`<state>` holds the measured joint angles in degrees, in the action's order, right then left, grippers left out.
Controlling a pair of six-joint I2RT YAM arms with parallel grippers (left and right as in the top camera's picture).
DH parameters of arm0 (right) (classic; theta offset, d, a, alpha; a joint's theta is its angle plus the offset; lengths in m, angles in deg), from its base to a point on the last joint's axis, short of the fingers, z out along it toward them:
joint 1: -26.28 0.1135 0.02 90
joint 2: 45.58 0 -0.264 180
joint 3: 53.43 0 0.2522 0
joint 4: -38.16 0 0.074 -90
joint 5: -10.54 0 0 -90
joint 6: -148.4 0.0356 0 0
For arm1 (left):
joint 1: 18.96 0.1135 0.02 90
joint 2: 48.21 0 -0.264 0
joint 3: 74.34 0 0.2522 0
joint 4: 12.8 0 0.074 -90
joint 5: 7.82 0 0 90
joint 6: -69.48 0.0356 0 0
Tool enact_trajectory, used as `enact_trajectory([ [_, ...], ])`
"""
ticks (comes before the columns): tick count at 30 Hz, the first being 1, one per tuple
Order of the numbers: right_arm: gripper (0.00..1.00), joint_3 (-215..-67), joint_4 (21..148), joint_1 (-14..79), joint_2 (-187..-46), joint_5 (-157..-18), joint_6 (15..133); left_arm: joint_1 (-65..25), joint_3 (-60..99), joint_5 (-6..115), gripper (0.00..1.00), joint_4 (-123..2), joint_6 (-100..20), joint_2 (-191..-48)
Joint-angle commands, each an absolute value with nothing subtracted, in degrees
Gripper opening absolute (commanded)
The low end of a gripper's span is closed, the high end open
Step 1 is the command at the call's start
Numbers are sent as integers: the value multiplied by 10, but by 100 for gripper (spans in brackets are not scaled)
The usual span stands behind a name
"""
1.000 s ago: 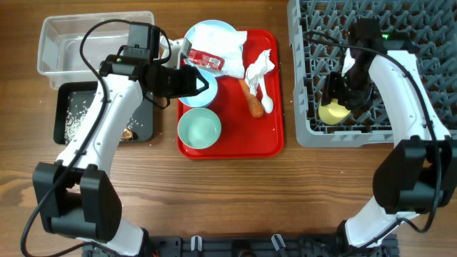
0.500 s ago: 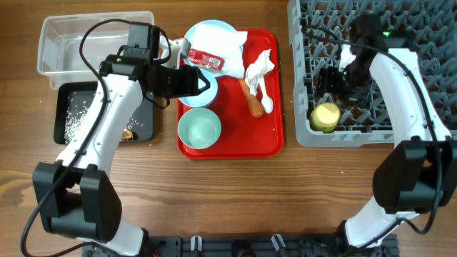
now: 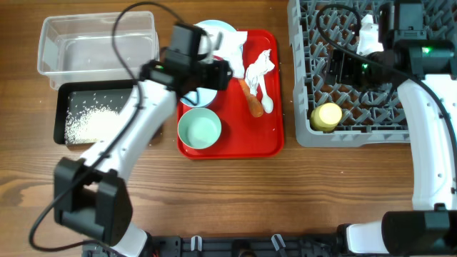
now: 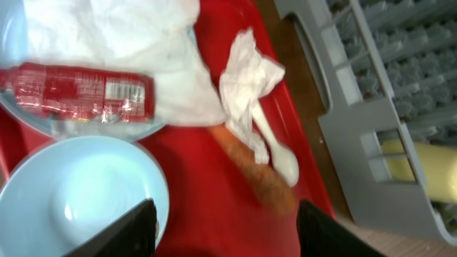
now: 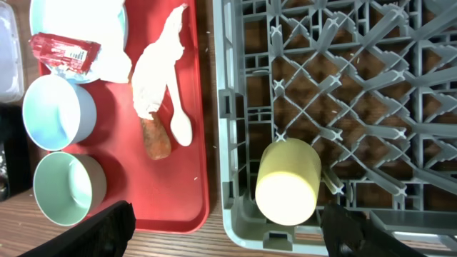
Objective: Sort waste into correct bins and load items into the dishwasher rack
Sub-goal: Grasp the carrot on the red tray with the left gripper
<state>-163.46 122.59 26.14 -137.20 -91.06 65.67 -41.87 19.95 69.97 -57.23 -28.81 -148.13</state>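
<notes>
The small yellow cup (image 3: pixel 328 116) now lies released in the grey pegged plastic dishwasher rack (image 3: pixel 300 86), lower left corner. The right gripper (image 5: pixel 228 232) has withdrawn, spread wide. The left gripper (image 4: pixel 228 228), part open, has moved toward the white cloth.

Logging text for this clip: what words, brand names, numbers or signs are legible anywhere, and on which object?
Nothing can be quoted; no text is legible in any view.
Red snack wrapper: it has a white panel with dark print, too blurred and small to read.
Dishwasher rack, red tray, yellow cup: no lettering or numbers show on them.
</notes>
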Motion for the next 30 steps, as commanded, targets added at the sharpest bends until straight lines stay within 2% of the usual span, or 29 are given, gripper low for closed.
enact_trajectory([
  [1, 87, -1646, 1228, 264, -1364, -920, 658, -466, 201, 809, 63, -527, -300, -1531],
  [7, 87, -1646, 1234, 264, -1365, -920, 644, -491, 201, 819, 65, -486, -344, -1621],
  [10, 88, -1646, 1233, 264, -1365, -920, 643, -495, 201, 812, 56, -483, -407, -1647],
  [13, 87, -1644, 1234, 264, -1365, -920, 644, -505, 201, 812, 55, -472, -439, -1654],
  [17, 88, -1642, 1235, 264, -1365, -920, 643, -528, 201, 812, 58, -445, -440, -1655],
  [24, 87, -1642, 1245, 264, -1365, -920, 630, -551, 201, 823, 73, -435, -467, -1694],
  [30, 87, -1642, 1250, 264, -1365, -918, 629, -547, 201, 826, 75, -440, -478, -1699],
])
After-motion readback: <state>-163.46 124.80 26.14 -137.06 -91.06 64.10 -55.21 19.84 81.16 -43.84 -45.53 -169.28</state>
